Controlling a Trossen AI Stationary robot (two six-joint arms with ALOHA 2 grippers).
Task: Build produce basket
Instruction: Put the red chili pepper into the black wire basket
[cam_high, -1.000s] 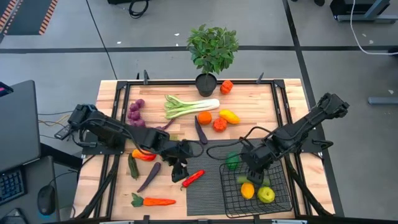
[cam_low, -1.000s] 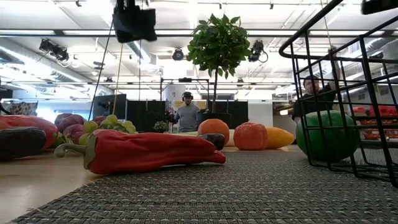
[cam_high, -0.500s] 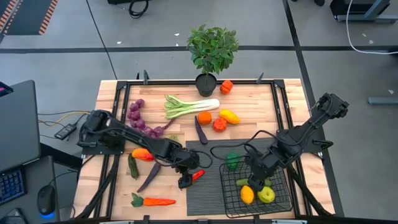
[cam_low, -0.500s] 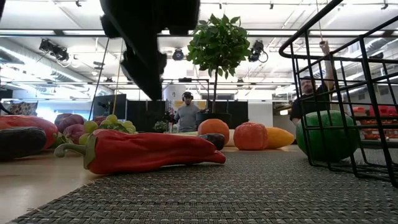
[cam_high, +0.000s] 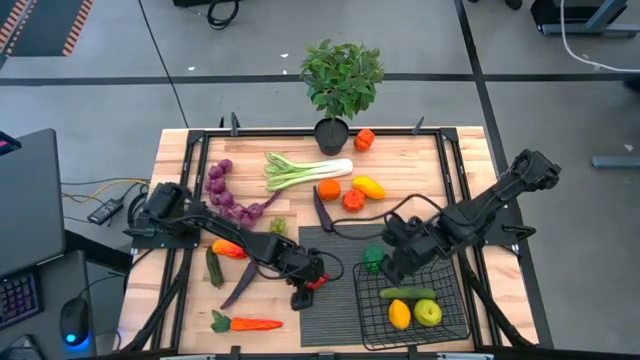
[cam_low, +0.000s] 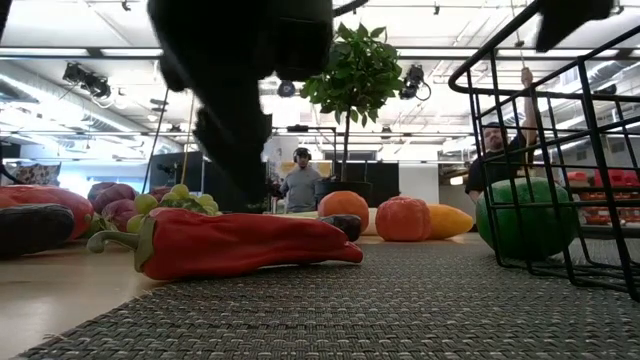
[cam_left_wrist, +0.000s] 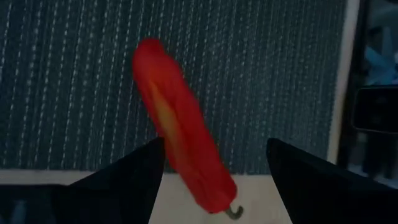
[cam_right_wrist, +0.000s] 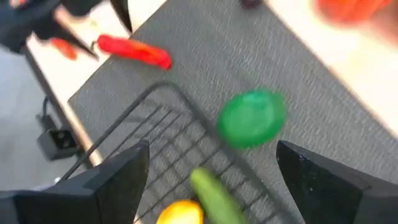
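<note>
3 pieces are lying in the basket (cam_high: 452, 318): 1 cucumber (cam_high: 407, 293), 1 lemon (cam_high: 399, 314), 1 green apple (cam_high: 429, 313). Left gripper (cam_high: 303, 290) is hovering spread over 1 red pepper (cam_left_wrist: 180, 130); right gripper (cam_high: 399, 262) is gaping empty.

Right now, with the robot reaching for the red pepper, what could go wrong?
The left tool is open around the red pepper, which lies slanted across the mat's edge, so it might pinch one end and the pepper could swivel or slip out. The right tool hangs open by the basket's rim; it could bump the basket and shake the cucumber inside.
</note>
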